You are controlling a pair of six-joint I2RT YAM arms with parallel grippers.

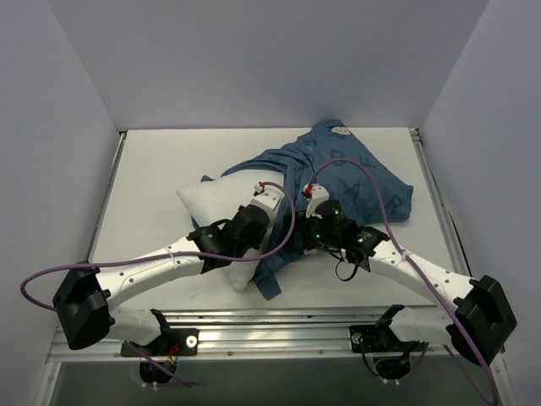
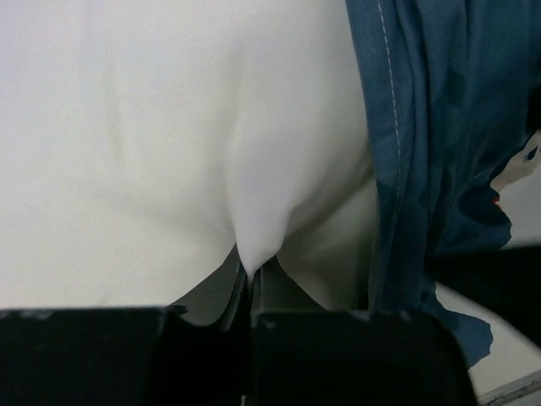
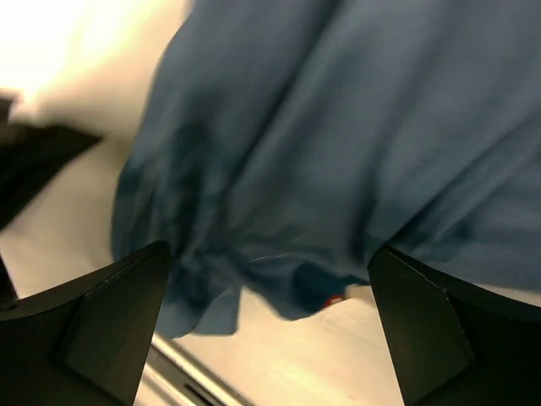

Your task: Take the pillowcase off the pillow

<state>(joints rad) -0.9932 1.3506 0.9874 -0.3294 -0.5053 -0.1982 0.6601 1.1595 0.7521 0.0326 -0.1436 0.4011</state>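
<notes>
Mid-worktop (image 1: 152,169), nearer the near edge: a white pillow (image 1: 215,199), lying slantwise, bare on its left half; over its right half and spreading toward the far right corner, a dark blue pillowcase (image 1: 355,182), rumpled, one flap trailing toward the near edge and touching the pillow's near corner. Reaching in from the near left corner, the left end effector (image 2: 251,286), closed tight on a pinched fold of the pillow's white cloth; just right of that pinch in the left wrist view, the pillowcase edge with pale stitching, bunched in upright folds. Reaching in from the near right corner, the right end effector (image 3: 269,254), spread wide, its fingers (image 3: 101,321) well apart, blue cloth hanging beyond them, blurred; nothing clamped; cannot tell whether touching the cloth. Seen from above, both wrists close together where bare pillow meets pillowcase.
</notes>
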